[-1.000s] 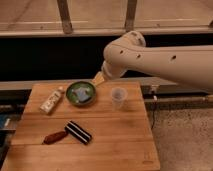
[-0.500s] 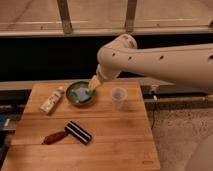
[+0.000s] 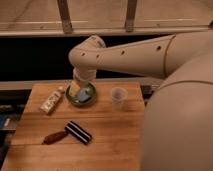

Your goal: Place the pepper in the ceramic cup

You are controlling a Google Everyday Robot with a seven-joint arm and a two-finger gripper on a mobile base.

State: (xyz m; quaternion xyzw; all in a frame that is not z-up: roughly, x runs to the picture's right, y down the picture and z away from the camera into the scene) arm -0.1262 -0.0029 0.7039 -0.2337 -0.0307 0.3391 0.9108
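Observation:
The pepper (image 3: pixel 54 136), slim and dark red-brown, lies on the wooden table (image 3: pixel 115 145) at the front left, its tip touching the black striped block (image 3: pixel 78 132). The ceramic cup (image 3: pixel 118 96), pale and without a handle, stands upright at the back middle of the table, right of the green bowl (image 3: pixel 82 96). My gripper (image 3: pixel 75 88) hangs at the end of the big white arm (image 3: pixel 130 52), over the left part of the green bowl. It is well behind the pepper and left of the cup.
A pale oblong tube (image 3: pixel 51 101) lies at the back left of the table. The green bowl holds something bluish. A dark gap and metal rails run behind the table. The arm's bulk fills the right side of the view.
The arm has swung left, and the gripper has moved from between bowl and cup to over the green bowl. The objects on the table have not moved.

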